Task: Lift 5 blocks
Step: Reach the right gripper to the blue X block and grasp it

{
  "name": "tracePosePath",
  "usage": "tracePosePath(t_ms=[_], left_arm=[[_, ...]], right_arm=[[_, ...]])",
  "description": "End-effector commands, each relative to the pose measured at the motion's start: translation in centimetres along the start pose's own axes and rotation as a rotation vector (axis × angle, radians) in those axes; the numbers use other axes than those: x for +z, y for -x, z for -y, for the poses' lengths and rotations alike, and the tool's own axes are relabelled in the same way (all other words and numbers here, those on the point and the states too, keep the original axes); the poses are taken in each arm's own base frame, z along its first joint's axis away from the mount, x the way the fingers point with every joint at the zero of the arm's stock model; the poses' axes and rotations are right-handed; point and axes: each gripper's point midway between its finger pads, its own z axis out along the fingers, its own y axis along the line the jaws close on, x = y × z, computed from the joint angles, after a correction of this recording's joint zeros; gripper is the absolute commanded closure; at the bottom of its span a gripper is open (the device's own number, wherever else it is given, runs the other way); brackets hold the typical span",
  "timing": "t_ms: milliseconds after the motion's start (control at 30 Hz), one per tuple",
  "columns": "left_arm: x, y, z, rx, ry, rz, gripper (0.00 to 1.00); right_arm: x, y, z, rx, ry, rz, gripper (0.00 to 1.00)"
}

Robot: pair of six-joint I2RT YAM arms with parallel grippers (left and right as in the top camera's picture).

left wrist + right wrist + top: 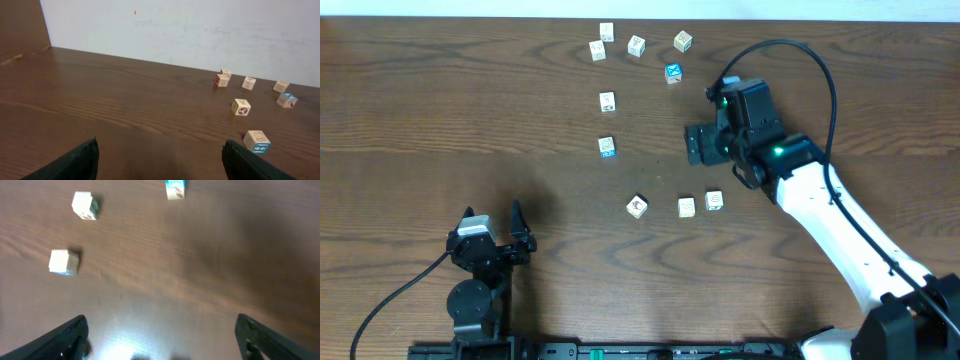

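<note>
No block is held, so the step in hand looks like the gap before a pick: the right arm's black gripper hangs over bare wood with its fingers spread wide and nothing between them. The left arm's black gripper sits near the front of the dark brown wooden table, well apart from every cube, its fingers likewise spread and empty. The small printed wooden blocks all rest on the table in a loose scatter. The bright blue block with a white mark lies near the right gripper on its far side, and the light-blue-edged block lies off toward the left arm's side. Nearer the front is a short row: the red-brown-marked block, turned on the diagonal, then a cream block and a second cream block just beside each other. A cluster of whitish cubes sits by the far edge. The next move probably calls for choosing one cube, centring the open fingers over it, squaring them to its faces, lowering until a tip stands on each side, then pinching and raising it. The cubes are tiny against that wide opening, so centring matters, and beside the paired cream blocks a fingertip could easily nudge the neighbour
</note>
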Motion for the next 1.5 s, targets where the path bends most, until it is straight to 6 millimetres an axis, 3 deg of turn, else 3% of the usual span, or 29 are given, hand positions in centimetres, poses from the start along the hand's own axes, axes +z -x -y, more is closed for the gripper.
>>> tracePosePath(t_ms=[0, 200, 300, 467, 700, 1100, 1200, 1467], left_arm=[[0.1, -1.7, -0.4, -0.003, 0.019, -0.05, 0.21], [0.1, -1.7, -0.4, -0.003, 0.019, -0.05, 0.21], [0.1, -1.7, -0.4, -0.003, 0.019, -0.05, 0.21], [0.1, -1.7, -0.4, -0.003, 0.019, -0.05, 0.21], [0.1, -1.7, -0.4, -0.003, 0.019, -0.05, 0.21], [0.1, -1.7, -0.4, -0.003, 0.019, -0.05, 0.21], [0.1, -1.7, -0.4, -0.003, 0.019, -0.05, 0.21], [0.1, -1.7, -0.4, -0.003, 0.019, -0.05, 0.21]], right_arm=[[2.1, 0.7, -0.4, -0.044, 0.004, 0.026, 0.04], [7.3, 3.3, -0.1, -0.097, -0.028, 0.062, 0.01], [10.7, 5.5, 0.1, -0.121, -0.068, 0.063, 0.01], [14.3, 9.1, -0.2, -0.116, -0.076, 0.11, 0.04], [18.7, 9.6, 1.7, -0.098, -0.118, 0.104, 0.11], [21.8, 8.3, 5.1, -0.063, -0.149, 0.09, 0.16], [22.0, 8.2, 5.1, -0.063, -0.142, 0.091, 0.21], [22.6, 8.2, 4.2, -0.089, -0.093, 0.098, 0.23]])
